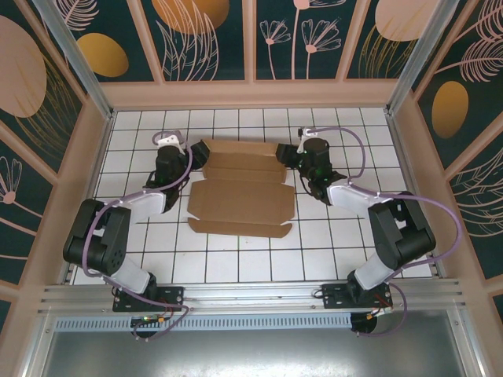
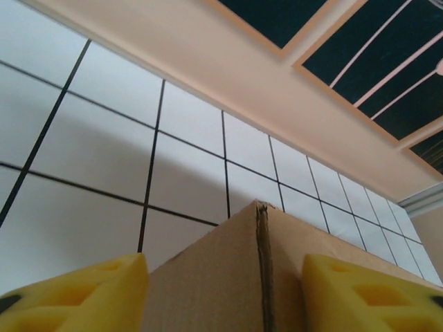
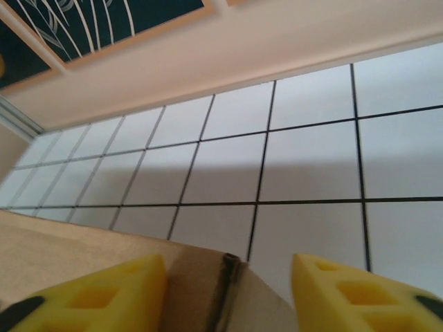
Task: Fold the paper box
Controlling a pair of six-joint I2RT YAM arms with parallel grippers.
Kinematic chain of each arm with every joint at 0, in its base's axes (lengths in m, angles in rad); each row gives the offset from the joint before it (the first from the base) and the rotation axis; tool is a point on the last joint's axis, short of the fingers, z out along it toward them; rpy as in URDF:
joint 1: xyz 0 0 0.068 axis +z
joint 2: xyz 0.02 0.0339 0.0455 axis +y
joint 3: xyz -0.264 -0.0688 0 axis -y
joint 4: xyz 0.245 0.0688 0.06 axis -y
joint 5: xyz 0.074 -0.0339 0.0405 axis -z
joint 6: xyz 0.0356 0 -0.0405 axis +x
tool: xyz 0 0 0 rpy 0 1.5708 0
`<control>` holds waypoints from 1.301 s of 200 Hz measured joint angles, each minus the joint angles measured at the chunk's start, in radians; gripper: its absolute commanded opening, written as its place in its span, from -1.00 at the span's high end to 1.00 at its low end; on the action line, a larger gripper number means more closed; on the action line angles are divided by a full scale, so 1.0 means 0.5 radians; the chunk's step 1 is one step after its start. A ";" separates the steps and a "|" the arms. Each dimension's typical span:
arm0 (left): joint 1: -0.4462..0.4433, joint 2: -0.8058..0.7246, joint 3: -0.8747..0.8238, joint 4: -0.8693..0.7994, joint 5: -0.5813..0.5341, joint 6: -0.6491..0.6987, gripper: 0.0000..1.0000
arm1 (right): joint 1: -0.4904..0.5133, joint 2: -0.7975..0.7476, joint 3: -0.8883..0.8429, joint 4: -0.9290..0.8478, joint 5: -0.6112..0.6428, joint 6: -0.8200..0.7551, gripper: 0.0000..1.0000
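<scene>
The paper box (image 1: 240, 200) lay as a mostly flat brown corrugated sheet near the middle of the white tiled counter (image 1: 236, 259), its long side running from 9 to 3 o'clock. A narrow flap stretched along its 6 o'clock edge, and creased panels and tabs lay toward 12 o'clock.

The left hand (image 1: 187, 159) sat at the sheet's 10 o'clock corner. In the left wrist view that hand (image 2: 225, 297) stood open, with its yellow fingers (image 2: 76, 294) well apart. A raised cardboard corner (image 2: 228, 277) with a raw corrugated edge stood up between them and filled the gap. Whether the pads pressed on the cardboard could not be told.

The right hand (image 1: 289, 155) sat at the sheet's 2 o'clock corner. In the right wrist view this hand (image 3: 228, 290) was also open. The cardboard edge (image 3: 208, 283) stood about midway between the two yellow fingers (image 3: 97, 297), which were well apart, so nothing was clamped there.

Past both hands, at 12 o'clock, ran the pale base of the enclosure wall (image 1: 251, 94) with its dark painted panels.
</scene>
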 measured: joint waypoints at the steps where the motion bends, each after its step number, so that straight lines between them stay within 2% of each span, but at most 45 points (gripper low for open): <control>1: 0.000 -0.005 0.007 -0.020 -0.002 -0.002 -0.39 | 0.001 -0.002 0.002 -0.005 0.000 -0.005 -0.20; 12: -0.002 -0.055 0.060 -0.175 -0.048 0.064 -0.43 | 0.007 -0.022 0.030 -0.090 0.021 -0.047 -0.27; 31: -0.005 -0.172 0.182 -0.450 -0.163 0.156 -0.45 | 0.021 -0.069 0.067 -0.228 0.054 -0.159 -0.29; 71: -0.005 -0.459 0.357 -0.732 -0.343 0.262 -0.46 | 0.056 -0.211 0.138 -0.428 0.060 -0.488 -0.18; 98: -0.005 -0.629 0.356 -0.836 -0.363 0.237 -0.46 | 0.204 -0.245 0.175 -0.445 0.084 -0.929 -0.22; 129: -0.005 -0.705 0.294 -0.883 -0.369 0.255 -0.47 | 0.459 -0.234 0.175 -0.442 0.173 -1.553 -0.42; 165: -0.005 -0.798 0.139 -0.905 -0.455 0.256 -0.47 | 0.590 -0.021 0.263 -0.491 0.332 -1.994 -0.49; 199: -0.005 -0.819 0.138 -0.905 -0.488 0.255 -0.46 | 0.642 0.183 0.314 -0.450 0.537 -2.251 -0.37; 232: -0.005 -0.858 0.135 -0.904 -0.495 0.255 -0.44 | 0.731 0.316 0.336 -0.128 0.798 -2.554 -0.24; 260: -0.005 -0.868 0.135 -0.903 -0.503 0.255 -0.42 | 0.789 0.391 0.336 0.068 0.916 -2.761 -0.15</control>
